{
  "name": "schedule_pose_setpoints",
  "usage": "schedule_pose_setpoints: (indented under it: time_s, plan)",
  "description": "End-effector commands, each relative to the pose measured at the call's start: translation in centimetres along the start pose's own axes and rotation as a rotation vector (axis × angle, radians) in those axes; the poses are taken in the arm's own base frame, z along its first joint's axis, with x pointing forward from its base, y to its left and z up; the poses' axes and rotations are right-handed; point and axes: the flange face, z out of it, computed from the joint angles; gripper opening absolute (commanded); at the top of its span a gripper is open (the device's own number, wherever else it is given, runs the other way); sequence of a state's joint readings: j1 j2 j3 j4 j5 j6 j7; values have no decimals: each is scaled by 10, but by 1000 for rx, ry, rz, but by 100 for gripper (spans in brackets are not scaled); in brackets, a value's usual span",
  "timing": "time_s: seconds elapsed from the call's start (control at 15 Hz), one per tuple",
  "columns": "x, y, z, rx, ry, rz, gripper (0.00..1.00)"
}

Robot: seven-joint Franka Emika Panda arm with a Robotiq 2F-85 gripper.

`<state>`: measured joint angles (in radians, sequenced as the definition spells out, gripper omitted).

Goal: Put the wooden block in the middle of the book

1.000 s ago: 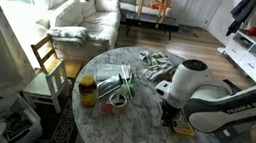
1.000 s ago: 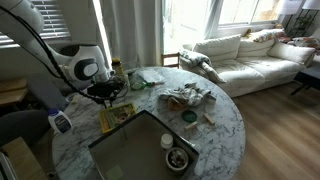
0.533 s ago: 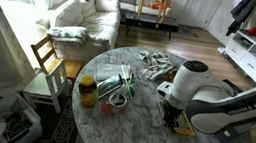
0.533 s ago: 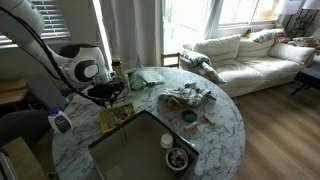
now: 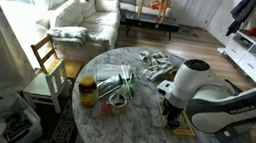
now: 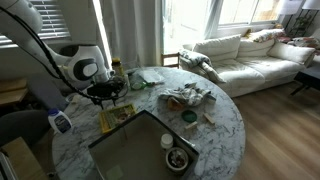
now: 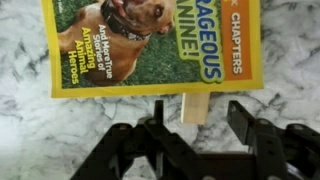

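From my remote station, the Robotiq gripper hung low over the marble table, its jaws spread wide on either side of the wooden block. Neither of the fingers touched the block; clear gaps showed on both sides in the wrist view. The block lay at the near edge of the book, a yellow-bordered children's paperback with a dog on its cover. One end looked to rest on or against the yellow border, the other over the marble, though I could not tell whether it overlapped.

Over the past second the jaws had opened wider and the gripper had risen slightly. In both exterior views the arm kept almost the same crouch above the book, and the block sat where it had been.

That widening showed I was opening the jaws, not closing them. I judged the task unfinished: the block was at the cover's edge, not its middle. It would need to be gripped and carried further in over the dog picture.
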<state>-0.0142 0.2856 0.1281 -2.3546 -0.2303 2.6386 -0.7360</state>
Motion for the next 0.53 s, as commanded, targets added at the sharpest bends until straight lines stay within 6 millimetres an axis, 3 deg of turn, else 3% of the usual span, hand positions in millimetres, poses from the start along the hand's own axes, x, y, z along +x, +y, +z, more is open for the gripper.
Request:
schedule_pose_setpoints:
  time_s: [0.0,0.47]
  plan:
    - [1,-2,-24,-9,30,-3,98]
    - [-2,33,-94,-91,61,382,100]
